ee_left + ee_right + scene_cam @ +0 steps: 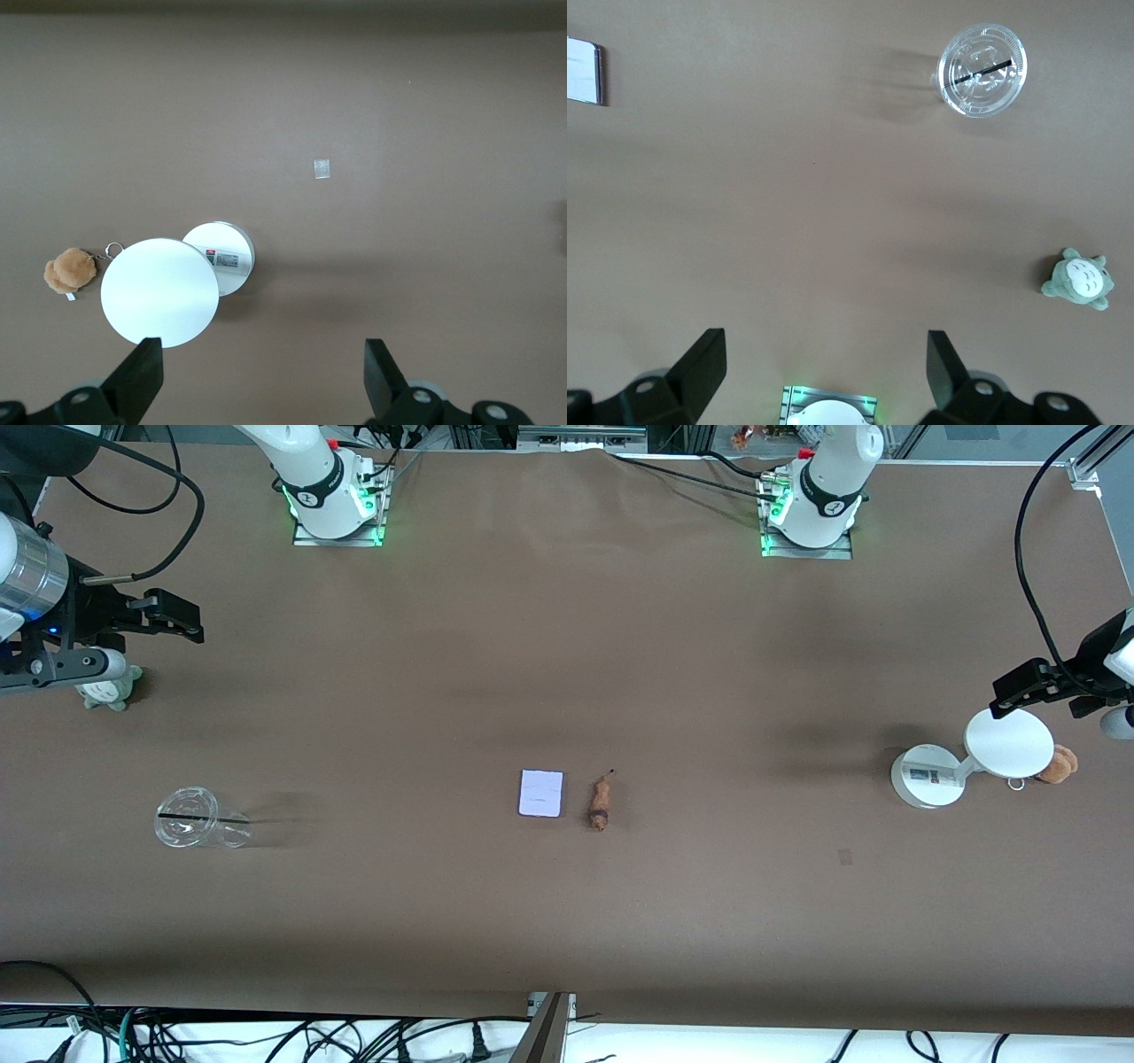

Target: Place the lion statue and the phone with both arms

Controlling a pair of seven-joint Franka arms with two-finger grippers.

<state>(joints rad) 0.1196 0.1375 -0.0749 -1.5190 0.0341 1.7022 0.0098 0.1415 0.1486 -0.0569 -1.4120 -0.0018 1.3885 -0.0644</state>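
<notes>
Nearest the front camera among the task's things lies the tiny elongated orange-brown lion statue (601, 804), a matte figurine with a darker head end and a thin dark-tipped tail pointing toward the robots' bases; it rests on the brown paper-like table covering (567, 646) near mid-table, well apart from both grippers. Just beside it, toward the right arm's end and not touching, lies the phone (540, 793), a flat pale lavender-white slab with rounded corners; the right wrist view catches only part of it, cut off at the frame edge (585, 71). The right gripper (182, 617) hangs over the right arm's end of the table, its two dark fingers spread and empty. Partly hidden under that arm sits a small grey-green plush toy with a white belly (111, 691), seen whole from the wrist (1079, 280). Nearer the front camera than this gripper stands a clear plastic cup with a domed lid (197, 819), upright, with a thin black straw across its lid (982, 71); whether it contains anything else cannot be told. The left gripper (1041, 691) hangs over the left arm's end, fingers wide apart and holding nothing. Just beneath it stands a smooth white stand with a round base and a tilted disc top (970, 762), the disc overlapping the base from the wrist (159, 290). Beside the disc lies a rounder tan plush toy with a metal ring (1056, 764). A small pale tape patch (322, 168) marks the covering.
</notes>
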